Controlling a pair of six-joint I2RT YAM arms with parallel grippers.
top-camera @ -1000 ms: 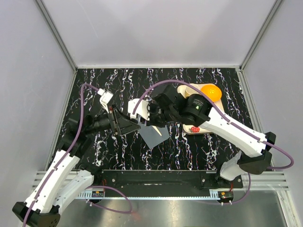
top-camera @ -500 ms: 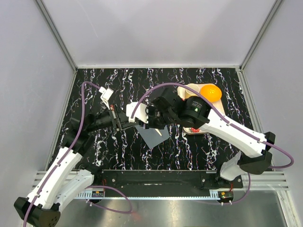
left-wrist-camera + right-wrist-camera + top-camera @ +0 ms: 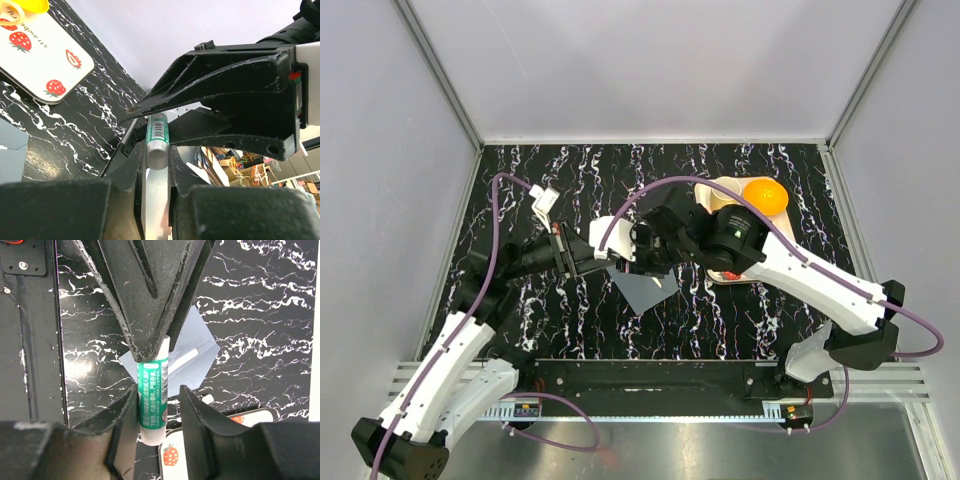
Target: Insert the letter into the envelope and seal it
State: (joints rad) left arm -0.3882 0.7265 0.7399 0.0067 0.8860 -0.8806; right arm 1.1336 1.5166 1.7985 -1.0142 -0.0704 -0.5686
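Observation:
A green-and-white glue stick (image 3: 152, 390) hangs in the air between both grippers. My left gripper (image 3: 157, 152) is shut on one end of the stick (image 3: 157, 134). My right gripper (image 3: 157, 392) stands open around the other end, with a clear gap on one side. The two grippers meet over the table's middle, left gripper (image 3: 588, 258) facing right gripper (image 3: 623, 255). Below them lies the slate-grey envelope (image 3: 642, 291), flat on the table. It also shows in the right wrist view, envelope (image 3: 197, 347). Of the letter (image 3: 186, 360) I see only a pale strip at the envelope's mouth.
A cream strawberry-printed tray (image 3: 721, 189) sits at the back right with an orange ball (image 3: 766, 195) on it. The tray (image 3: 42, 57) also shows in the left wrist view. A small white piece (image 3: 206, 398) lies near the tray's edge. Grey walls enclose the black marbled table (image 3: 750, 310).
My left gripper has closed on the glue stick. My right gripper's jaws have widened off it. Both arms stay close together above the envelope.

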